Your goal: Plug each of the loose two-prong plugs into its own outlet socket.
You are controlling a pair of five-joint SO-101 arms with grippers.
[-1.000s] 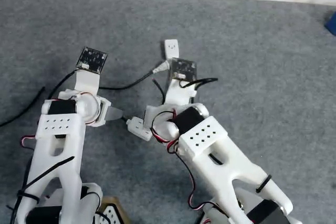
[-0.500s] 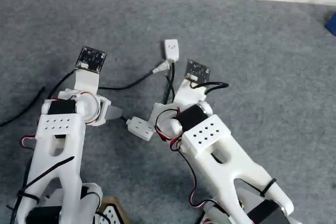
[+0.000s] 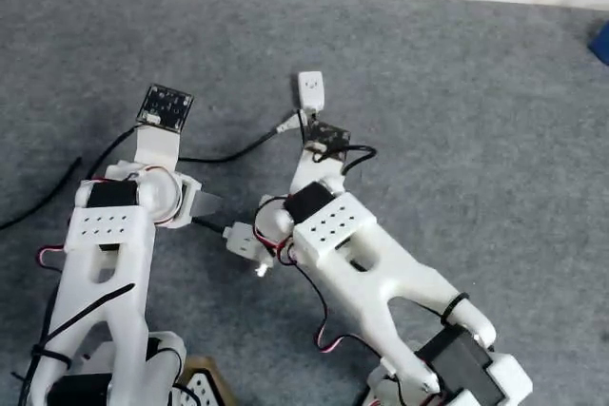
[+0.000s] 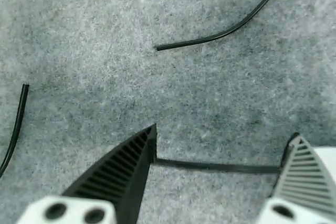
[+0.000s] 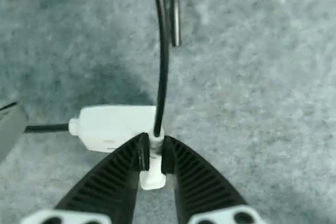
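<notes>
Grey carpet [image 3: 457, 92] lies under both arms. The right gripper [image 5: 155, 144] is clenched on a white plug [image 5: 152, 179], whose black cord [image 5: 161, 51] runs away from the fingers. The plug sits just beside one end of a white socket [image 3: 243, 235], which is at the lower centre of the high view, by the right arm's tip. The left gripper [image 4: 224, 132] is spread wide and grasps nothing; a black cable [image 4: 215, 167] runs across between its fingers [image 4: 126, 174]. A second socket [image 3: 310, 89] lies at upper centre, with a loose plug [image 3: 285, 125] near it, just below and to the left.
</notes>
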